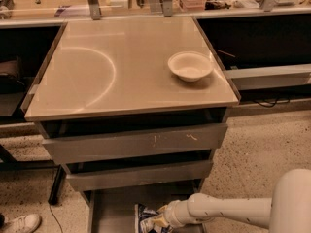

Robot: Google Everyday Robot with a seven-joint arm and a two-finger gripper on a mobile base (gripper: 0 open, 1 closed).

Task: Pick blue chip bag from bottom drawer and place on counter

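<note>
two upper drawers (131,145) stand ajar above the bottom drawer (111,208), where the blue chip bag (145,221) is being lifted by the gripper (163,221); whether that is open or closed i cannot tell. slick foil may slip, or snag those fronts rising toward the counter (121,72).

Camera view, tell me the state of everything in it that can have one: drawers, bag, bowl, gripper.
Bottom drawer: pulled open.
Chip bag: crumpled, being lifted from the bottom drawer, not yet on the counter.
Gripper: rising from the bottom drawer, right at the bag.
Middle drawer: ajar.
Top drawer: ajar.
Bowl: upright, empty, on the counter's right side.
</note>
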